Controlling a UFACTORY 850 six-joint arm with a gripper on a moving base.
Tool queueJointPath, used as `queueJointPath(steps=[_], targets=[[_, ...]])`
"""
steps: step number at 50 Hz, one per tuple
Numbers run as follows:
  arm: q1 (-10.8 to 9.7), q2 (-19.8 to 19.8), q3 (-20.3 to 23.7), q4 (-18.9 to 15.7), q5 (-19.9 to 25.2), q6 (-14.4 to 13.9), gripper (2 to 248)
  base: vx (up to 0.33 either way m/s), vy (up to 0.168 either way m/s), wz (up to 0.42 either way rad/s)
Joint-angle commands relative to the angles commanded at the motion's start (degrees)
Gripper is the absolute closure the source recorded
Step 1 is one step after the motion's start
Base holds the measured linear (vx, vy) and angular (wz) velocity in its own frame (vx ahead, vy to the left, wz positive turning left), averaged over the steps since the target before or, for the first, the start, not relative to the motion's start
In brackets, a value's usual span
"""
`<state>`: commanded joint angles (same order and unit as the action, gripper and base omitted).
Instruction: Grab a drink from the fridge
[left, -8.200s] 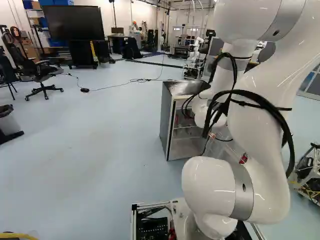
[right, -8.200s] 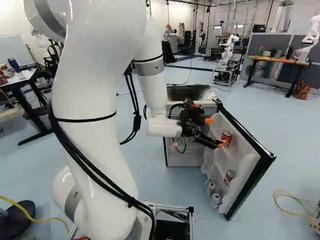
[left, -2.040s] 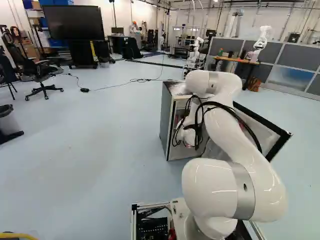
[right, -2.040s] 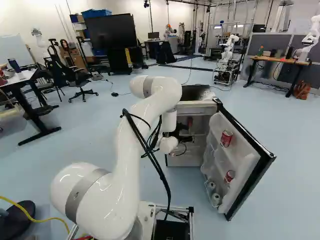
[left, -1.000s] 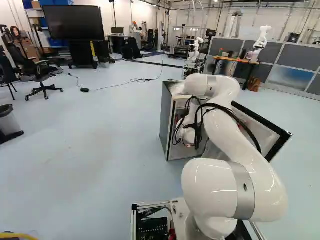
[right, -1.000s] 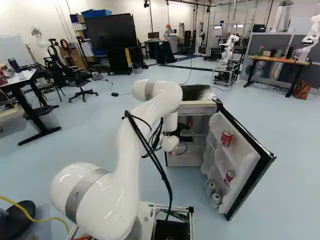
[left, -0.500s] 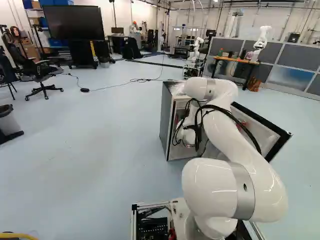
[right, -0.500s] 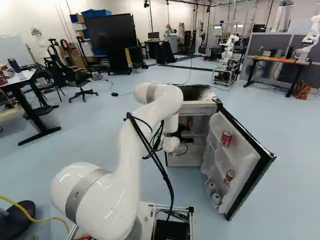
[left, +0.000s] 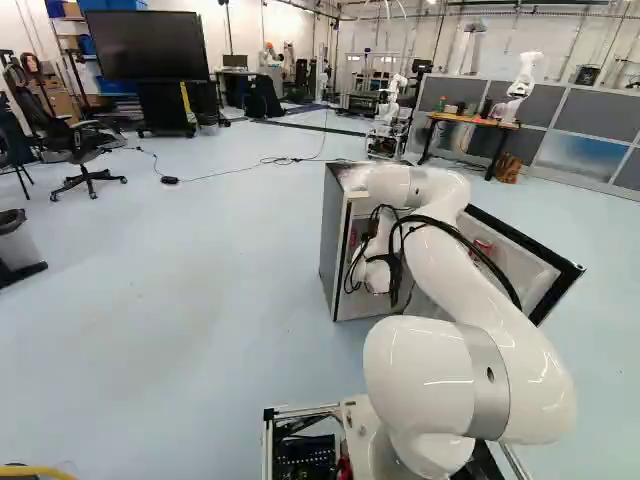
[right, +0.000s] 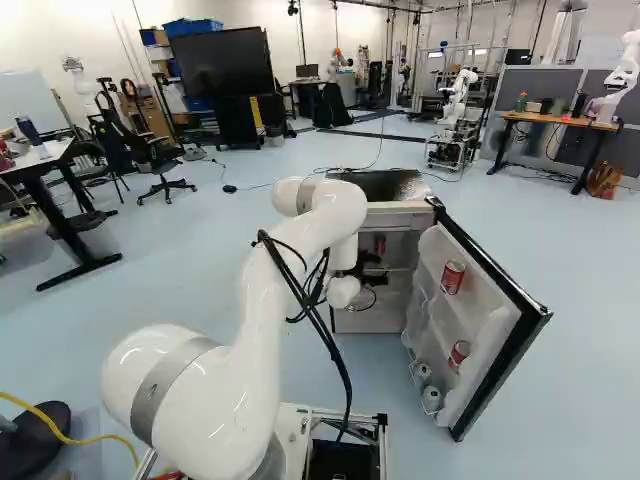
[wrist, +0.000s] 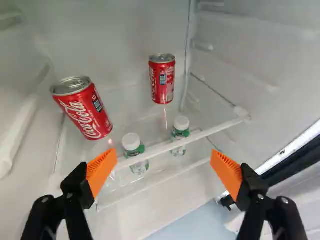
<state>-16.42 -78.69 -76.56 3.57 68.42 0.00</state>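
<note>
The hand (wrist: 161, 162) is spread and empty; pushed in off-centre, it could topple the nearer red soda can (wrist: 84, 111).

We are in a robotics lab. Another robot (right: 620, 78) stands by a workbench (right: 565, 121), and we see loose cables (left: 250, 167) on the open floor (left: 200, 300).

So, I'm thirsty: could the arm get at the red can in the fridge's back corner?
Probably yes: the gripper is open and roughly facing the back can, with nothing visible between; the nearer can stands off to one side.
</note>
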Motion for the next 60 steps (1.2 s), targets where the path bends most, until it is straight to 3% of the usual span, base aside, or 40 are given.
queueJointPath(steps=[34,60], targets=[[0.15,-2.45,-4.63,0.00,3.51,0.00,3,0.000,0.000,0.000],[-1.47,-5.16,-9.68,-0.51,3.51,0.00,3,0.000,0.000,0.000]])
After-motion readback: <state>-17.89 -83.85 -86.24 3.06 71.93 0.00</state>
